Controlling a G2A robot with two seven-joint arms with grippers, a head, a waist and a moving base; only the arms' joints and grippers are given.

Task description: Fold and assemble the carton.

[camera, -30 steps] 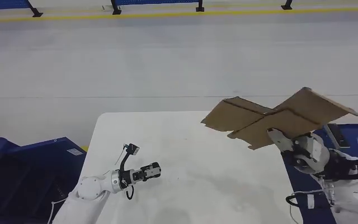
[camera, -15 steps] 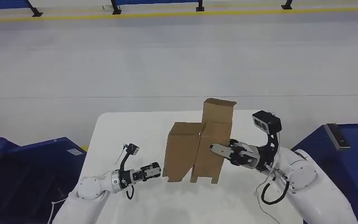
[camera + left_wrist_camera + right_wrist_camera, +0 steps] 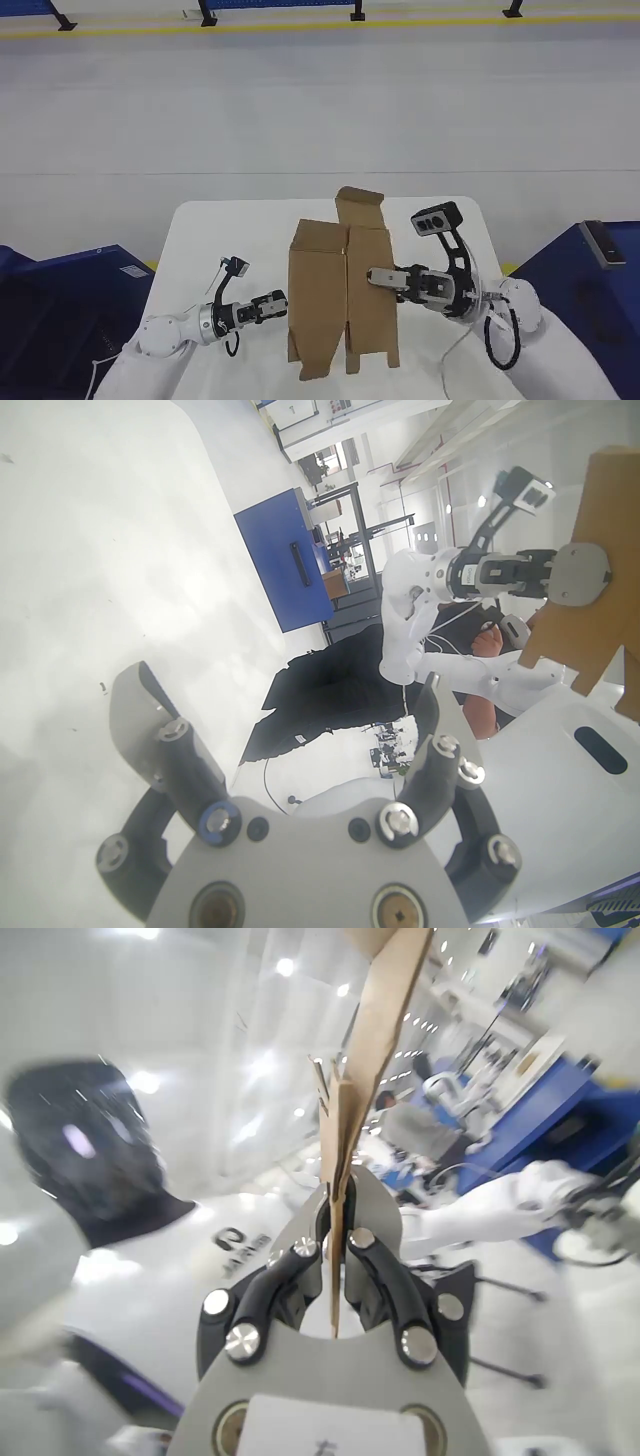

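Because the right gripper is clamped on a side edge of the flattened brown carton, the board stands upright over the middle of the table, flaps loose at both ends, probably so the left gripper, fingers apart and empty nearby, can push the panels square.

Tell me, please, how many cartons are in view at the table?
1: the flattened carton is held upright over the middle of the table, clamped at one side by the right gripper.
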